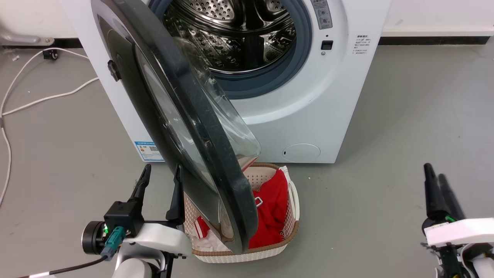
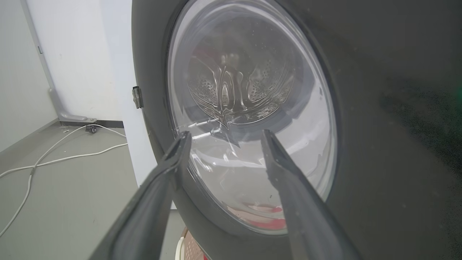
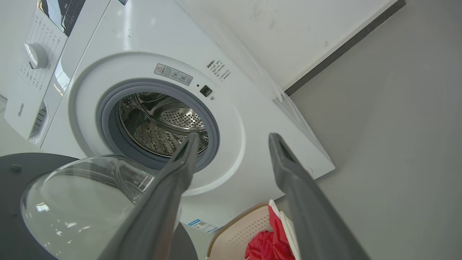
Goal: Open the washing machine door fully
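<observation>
Washing machine door (image 1: 208, 139) stands part open, swung out at the left of the washing machine (image 1: 308, 108), its near edge over a basket (image 1: 293, 227) of red clothes (image 1: 274, 208). Your left gripper (image 1: 162, 170) is spread wide and empty just beside the door's outer face. Your right gripper (image 1: 434, 172), well apart at the right, is also spread and empty. You can read "Hisense" (image 3: 21, 109) on the upper panel. The blue-bordered label (image 1: 148, 150) is too small to read.

By the washing machine's (image 1: 308, 116) hinge side, the left gripper (image 1: 162, 172) has long dark tapering fingers (image 1: 142, 184) on a black block (image 1: 123, 214), a teal plug (image 1: 115, 236) with a dark cable (image 1: 73, 267), and a glossy white shell (image 1: 162, 237). On the opposite side, the right gripper (image 1: 435, 173) has matching dark fingers and a white casing (image 1: 459, 229).
</observation>
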Robot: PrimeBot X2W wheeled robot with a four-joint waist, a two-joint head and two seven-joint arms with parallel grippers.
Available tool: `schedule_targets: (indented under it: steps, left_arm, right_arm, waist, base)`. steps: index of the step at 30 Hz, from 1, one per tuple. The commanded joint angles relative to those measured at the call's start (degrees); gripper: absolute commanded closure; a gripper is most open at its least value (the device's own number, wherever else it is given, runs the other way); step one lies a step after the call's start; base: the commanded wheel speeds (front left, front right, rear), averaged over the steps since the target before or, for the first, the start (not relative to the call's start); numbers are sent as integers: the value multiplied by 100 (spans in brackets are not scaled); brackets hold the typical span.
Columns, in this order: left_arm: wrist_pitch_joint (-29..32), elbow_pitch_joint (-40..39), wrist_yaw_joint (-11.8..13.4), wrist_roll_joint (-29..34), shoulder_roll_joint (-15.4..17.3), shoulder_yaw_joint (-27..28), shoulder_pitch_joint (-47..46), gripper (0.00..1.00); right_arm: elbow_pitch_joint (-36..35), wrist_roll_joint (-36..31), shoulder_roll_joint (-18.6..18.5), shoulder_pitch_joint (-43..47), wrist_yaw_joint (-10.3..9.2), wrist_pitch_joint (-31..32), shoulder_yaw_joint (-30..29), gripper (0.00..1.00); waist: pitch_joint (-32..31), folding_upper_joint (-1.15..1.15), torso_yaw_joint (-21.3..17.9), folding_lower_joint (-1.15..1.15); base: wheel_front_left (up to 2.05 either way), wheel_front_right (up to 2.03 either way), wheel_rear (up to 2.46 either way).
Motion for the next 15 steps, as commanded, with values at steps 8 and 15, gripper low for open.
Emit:
schedule_targets:
  steps: [8,15]
  left_arm:
    - [-15,9,36,33,7,74,99,0]
    - [-15,40,-1,76,8,151,102,0]
  right_arm:
    - [-449,-3380,682,205,5,-104,-1259,0]
    - [-1510,-5277,1110,693,6,92,-1524,0]
  waist:
    - [-34,0,-43,0]
    - [-62,0,-67,0]
  base:
    - [0,0,0]
    - [0,0,0]
